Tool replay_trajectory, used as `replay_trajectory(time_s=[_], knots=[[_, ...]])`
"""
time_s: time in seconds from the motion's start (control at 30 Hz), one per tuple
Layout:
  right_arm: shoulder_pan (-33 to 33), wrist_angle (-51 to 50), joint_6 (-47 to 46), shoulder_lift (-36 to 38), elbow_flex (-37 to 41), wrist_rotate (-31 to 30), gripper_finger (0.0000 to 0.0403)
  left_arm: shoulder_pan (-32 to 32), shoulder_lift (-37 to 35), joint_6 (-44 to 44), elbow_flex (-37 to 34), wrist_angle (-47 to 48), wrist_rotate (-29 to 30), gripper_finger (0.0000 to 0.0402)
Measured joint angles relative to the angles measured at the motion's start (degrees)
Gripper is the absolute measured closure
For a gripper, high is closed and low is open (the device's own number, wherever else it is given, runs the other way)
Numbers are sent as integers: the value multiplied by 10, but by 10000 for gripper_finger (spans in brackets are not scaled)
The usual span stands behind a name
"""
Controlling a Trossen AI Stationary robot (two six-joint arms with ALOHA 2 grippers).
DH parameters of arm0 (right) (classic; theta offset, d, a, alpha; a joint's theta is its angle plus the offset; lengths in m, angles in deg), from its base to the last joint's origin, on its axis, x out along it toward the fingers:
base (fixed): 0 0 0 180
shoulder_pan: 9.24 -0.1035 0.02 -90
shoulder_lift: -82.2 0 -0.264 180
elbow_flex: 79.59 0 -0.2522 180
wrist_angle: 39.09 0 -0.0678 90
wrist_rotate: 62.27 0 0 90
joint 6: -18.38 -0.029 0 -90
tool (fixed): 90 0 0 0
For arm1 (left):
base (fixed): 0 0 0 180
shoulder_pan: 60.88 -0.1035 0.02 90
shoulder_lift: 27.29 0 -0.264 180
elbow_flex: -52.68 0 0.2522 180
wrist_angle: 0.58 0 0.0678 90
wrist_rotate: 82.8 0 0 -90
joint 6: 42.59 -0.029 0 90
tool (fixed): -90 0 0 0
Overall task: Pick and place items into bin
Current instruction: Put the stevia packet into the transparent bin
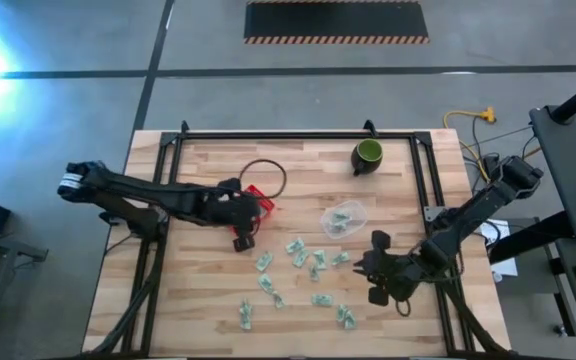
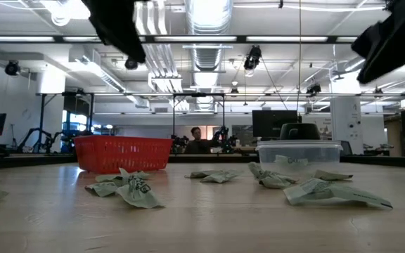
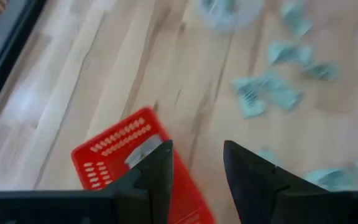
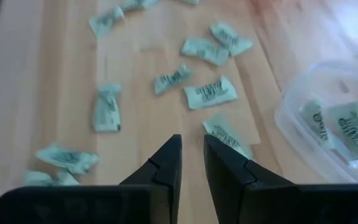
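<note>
- Nearest the low camera lie crumpled green-and-white wrapped items [image 2: 136, 191] on the wooden table [image 2: 202, 225], one long flat piece [image 2: 336, 192] stretched across the view at the right.
- From above, the items [image 1: 298, 270] are scattered over the table's middle and near half, their long axes pointing every which way; no shared direction shows.
- A few more pieces sit inside a clear plastic container [image 1: 345, 219] (just past the scatter, toward the dark green cup [image 1: 368, 154]).
- Red basket [image 1: 256, 203] stands left of centre, beside a dark cable loop on the left arm.
- Left gripper [image 1: 243, 240] hovers just beside the basket's near edge, fingers [image 3: 156, 171] spread apart with nothing between them; the left wrist view shows the basket [image 3: 129, 149] below.
- Right gripper [image 1: 373, 268] hangs at the scatter's right edge, fingers [image 4: 166, 163] nearly together around a narrow empty gap, an item [image 4: 227, 135] just ahead.
- Bare wood lies open along the left side and far edge, inside a black frame [image 1: 298, 134].
- Beyond the table: a workshop hall with ceiling ducts, and a person [image 2: 196, 138] seated far off.
</note>
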Motion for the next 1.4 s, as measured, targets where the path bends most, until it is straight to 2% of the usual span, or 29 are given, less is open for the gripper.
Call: replay_trajectory(time_s=[0.3,0.53,1.0,1.4], knots=[[66,21,58,-39,0,30,282,60,-64,38,1,-47,6,277],[102,22,97,-78,1,84,247,86,-66,68,1,-50,59,277],[110,58,166,-145,0,101,242,88,-43,83,0,-56,61,277],[131,78,156,-182,-1,119,234,92,-43,85,0,-70,61,277]])
